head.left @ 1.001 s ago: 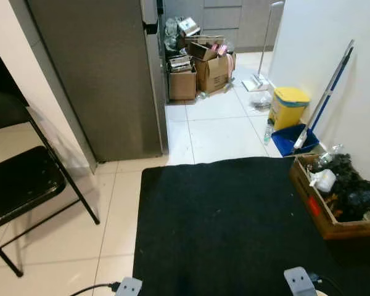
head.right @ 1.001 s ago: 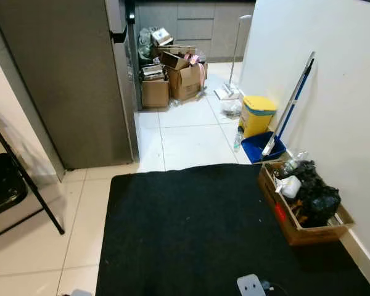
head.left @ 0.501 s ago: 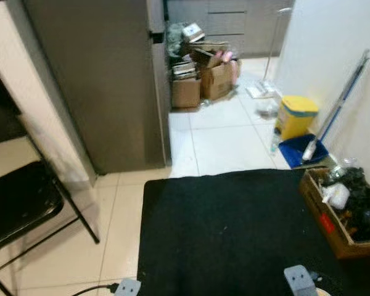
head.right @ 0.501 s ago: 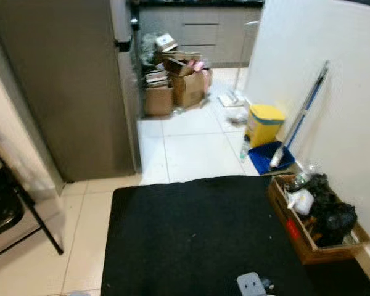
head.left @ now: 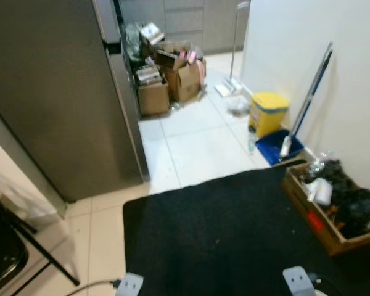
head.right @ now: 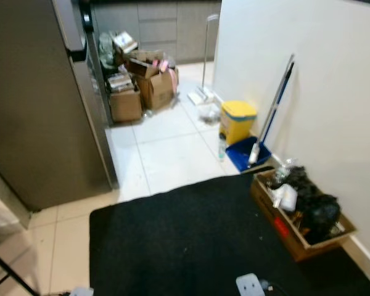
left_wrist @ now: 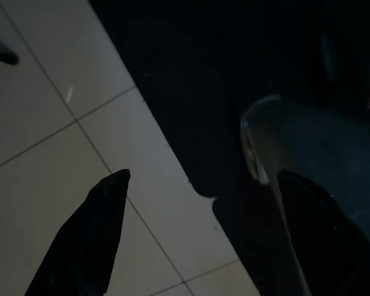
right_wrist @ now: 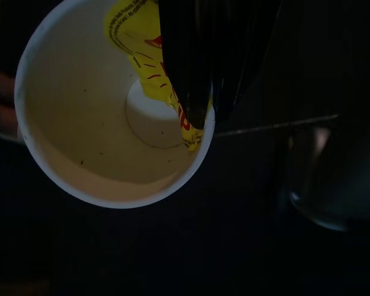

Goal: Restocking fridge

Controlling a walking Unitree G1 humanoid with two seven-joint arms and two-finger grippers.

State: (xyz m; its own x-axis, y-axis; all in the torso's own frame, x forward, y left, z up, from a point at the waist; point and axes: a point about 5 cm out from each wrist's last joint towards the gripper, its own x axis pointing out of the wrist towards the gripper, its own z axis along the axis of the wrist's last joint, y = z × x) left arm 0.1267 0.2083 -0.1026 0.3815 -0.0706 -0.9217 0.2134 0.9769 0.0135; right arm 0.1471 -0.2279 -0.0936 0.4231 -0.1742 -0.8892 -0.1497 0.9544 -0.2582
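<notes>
The tall grey fridge (head.left: pixel 55 92) stands at the left with its door closed, a black fitting (head.left: pixel 111 46) on its front corner. In the right wrist view my right gripper (right_wrist: pixel 200 117) is shut on the rim of a white paper cup (right_wrist: pixel 92 154) with a yellow printed wrapper inside. My left gripper (left_wrist: pixel 200 179) hangs open over the edge of the black rug (left_wrist: pixel 191 92) and the pale tiles (left_wrist: pixel 61 111), with nothing between its fingers (left_wrist: pixel 102 216).
A black rug (head.left: pixel 222 234) covers the floor ahead. Cardboard boxes (head.left: pixel 172 80) are piled past the fridge. Along the right wall stand a yellow bin (head.left: pixel 268 112), a blue dustpan (head.left: pixel 282 145) with a broom, and a box of bags (head.left: pixel 333 203). A folding chair (head.left: pixel 6 246) sits low left.
The whole picture has shifted, so the camera has moved: the fridge now looms larger at the left and the chair has slipped toward the left edge. Nothing on the floor has moved.
</notes>
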